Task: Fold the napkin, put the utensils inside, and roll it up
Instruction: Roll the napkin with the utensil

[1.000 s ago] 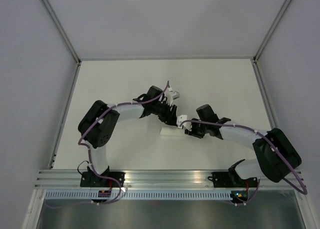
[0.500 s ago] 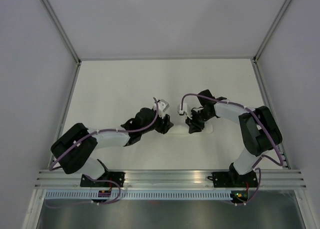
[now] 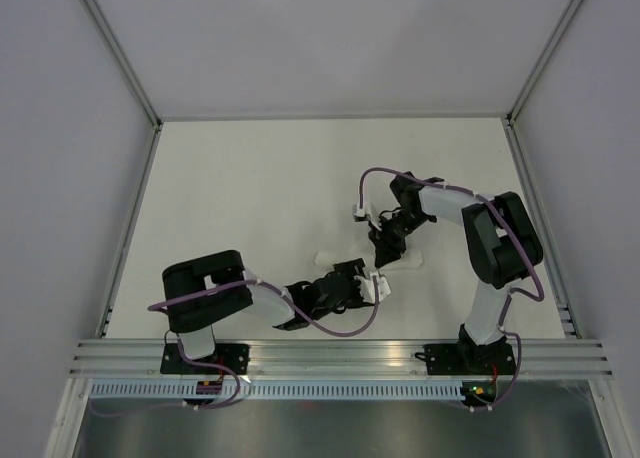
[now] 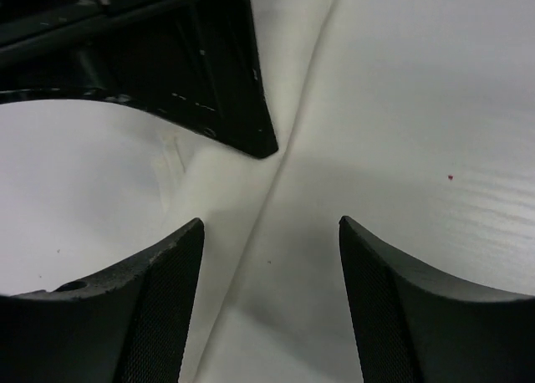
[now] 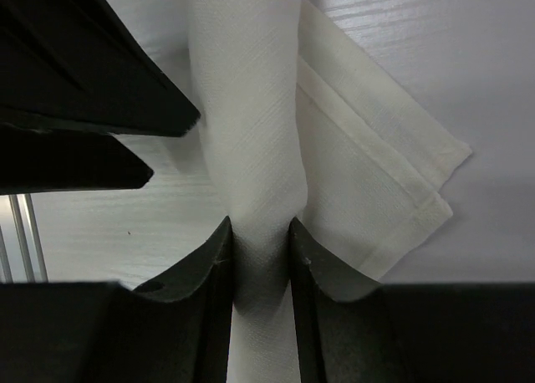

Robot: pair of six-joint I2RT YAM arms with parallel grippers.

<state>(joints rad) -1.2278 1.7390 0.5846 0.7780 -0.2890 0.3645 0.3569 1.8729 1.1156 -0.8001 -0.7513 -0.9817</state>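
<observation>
Offering open passage over the far half of the desk (image 3: pixel 300 168) and along its left edge. Crowding the middle toward the near edge: the napkin (image 3: pixel 412 262) rolled crosswise, the right gripper (image 3: pixel 385 255) pinching it from the far side, the left gripper (image 3: pixel 362 276) spread just beside it on the near side. Blocking the near-right corner with the right arm (image 3: pixel 495 243), the near-left with the left arm (image 3: pixel 215 290).

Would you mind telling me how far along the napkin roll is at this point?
Done: the napkin is rolled into a slim tube; no knife shows, so it is presumably inside. In hand: the right gripper pinches the roll, and the left gripper hangs open close by. Left: a folded corner sticks out unrolled.
</observation>
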